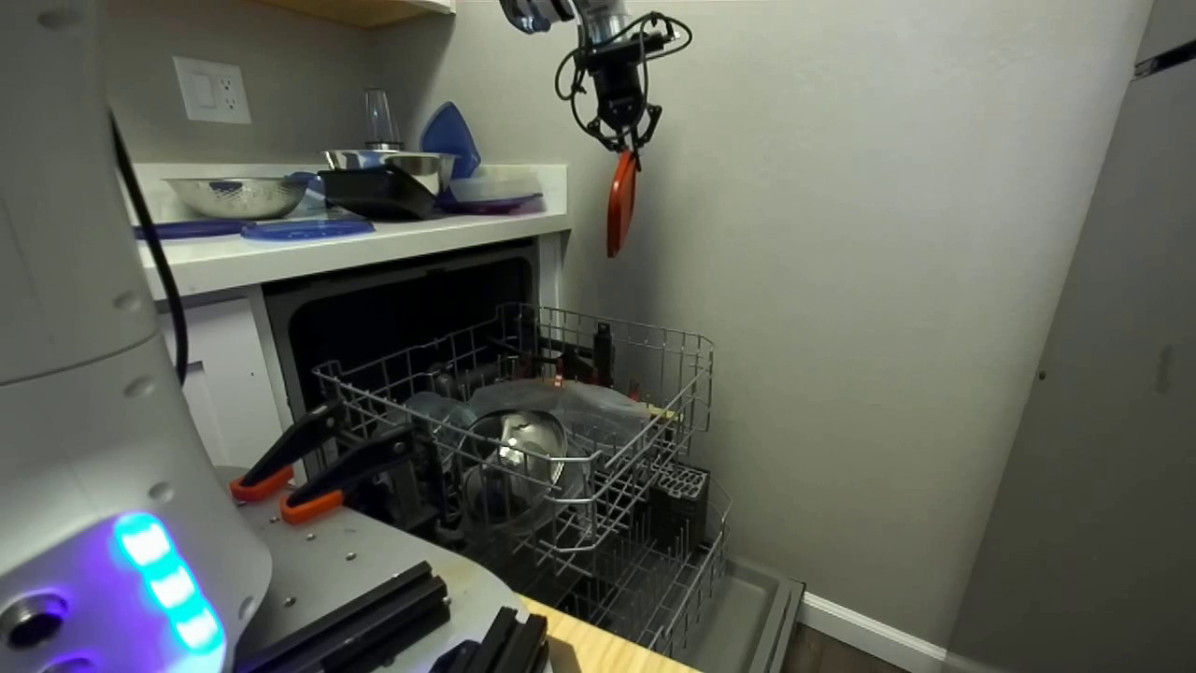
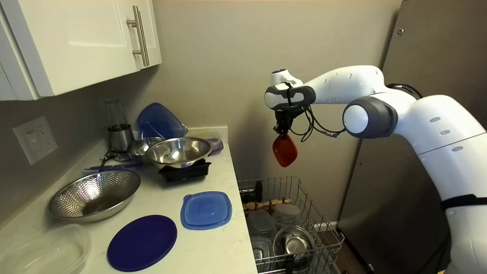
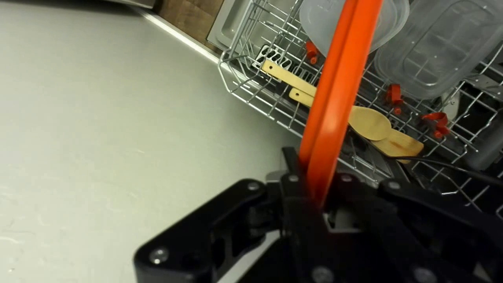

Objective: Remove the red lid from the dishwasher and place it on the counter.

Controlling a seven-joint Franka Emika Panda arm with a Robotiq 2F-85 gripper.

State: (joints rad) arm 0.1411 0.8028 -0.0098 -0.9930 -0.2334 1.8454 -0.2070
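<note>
Wrist view: we have one red lid (image 3: 341, 86), glossy plastic, edge-on | gripper (image 3: 317, 171) pinching its rim | both exterior views: red lid hangs right of the counter (image 2: 224, 249), above the wire rack (image 1: 575, 502) of the dishwasher (image 1: 402, 299) | we count two wooden utensils (image 3: 369, 123), two orange-tipped clamps (image 1: 355, 465) | counter, left: one perforated metal colander (image 2: 97, 196); two blue lids (image 2: 206, 211), oval and rounded-square

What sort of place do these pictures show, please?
Most likely a home kitchen, judging by the open dishwasher, the white counter above it, and the perforated steel colander standing on that counter.
</note>
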